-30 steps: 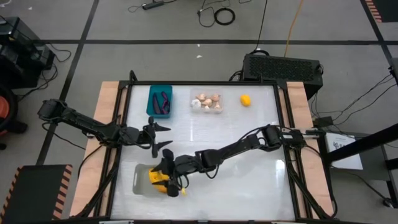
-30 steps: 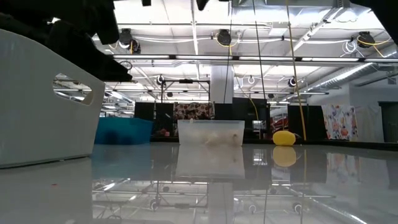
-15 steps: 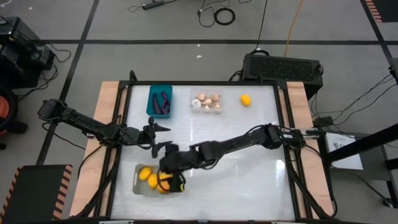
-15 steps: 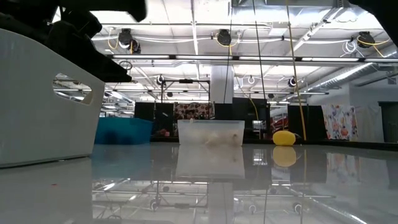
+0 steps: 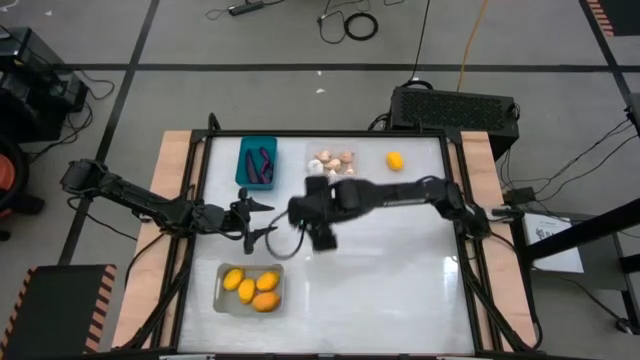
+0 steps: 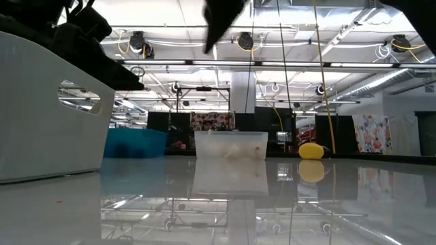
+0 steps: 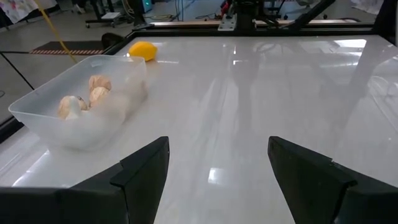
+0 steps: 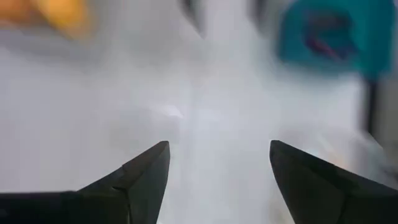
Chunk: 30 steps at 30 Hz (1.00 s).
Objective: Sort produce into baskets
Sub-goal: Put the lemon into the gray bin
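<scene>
The pale grey basket (image 5: 220,290) at the table's near left holds several yellow-orange ovals (image 5: 250,289). The teal basket (image 5: 257,163) at the far left holds purple eggplants (image 5: 262,164). The clear basket (image 5: 333,165) holds mostly mushrooms (image 7: 87,96). One yellow oval (image 5: 395,160) lies alone on the table at the far right. My right gripper (image 5: 301,212) is open and empty above the table's middle. My left gripper (image 5: 262,219) is open and empty at the table's left.
The white table (image 5: 400,260) has open surface across its right half. A black box (image 5: 455,108) stands beyond the table's far edge. In the low view the grey basket's wall (image 6: 48,109) fills the left side.
My right gripper has let go of a yellow oval into the grey basket, then risen and swung toward the table's far edge and middle, fingers open. The grey basket now shows its yellow ovals uncovered.
</scene>
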Tool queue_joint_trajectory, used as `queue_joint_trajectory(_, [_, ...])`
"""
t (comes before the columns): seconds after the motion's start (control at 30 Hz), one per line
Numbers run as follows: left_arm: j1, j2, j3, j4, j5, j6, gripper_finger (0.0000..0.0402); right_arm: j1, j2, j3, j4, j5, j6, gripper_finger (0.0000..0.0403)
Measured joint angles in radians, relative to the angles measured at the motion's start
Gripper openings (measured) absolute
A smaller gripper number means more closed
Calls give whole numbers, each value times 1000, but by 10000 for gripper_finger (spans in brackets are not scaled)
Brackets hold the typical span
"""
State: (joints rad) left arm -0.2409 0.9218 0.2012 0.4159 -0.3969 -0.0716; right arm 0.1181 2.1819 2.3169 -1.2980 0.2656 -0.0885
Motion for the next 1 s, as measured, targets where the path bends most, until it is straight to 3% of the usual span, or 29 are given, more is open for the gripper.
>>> queue_joint_trajectory(0.13, [1,0,0,-7,0,0,281,-95,-8,0,-177,127,34,269])
queue_joint_trajectory(0.23, [2,0,0,-7,0,-2,281,-194,-7,-2,-277,151,106,269])
queue_joint_trajectory(0.57, [3,0,0,-11,0,-32,281,-475,-31,-25,-273,148,199,269])
queue_joint_trajectory(0.8, [3,0,0,-80,4,-130,281,-650,-31,-27,-272,148,411,269])
queue_joint_trajectory(1.0, [3,0,0,-197,4,-217,281,-736,-31,-141,-273,114,434,269])
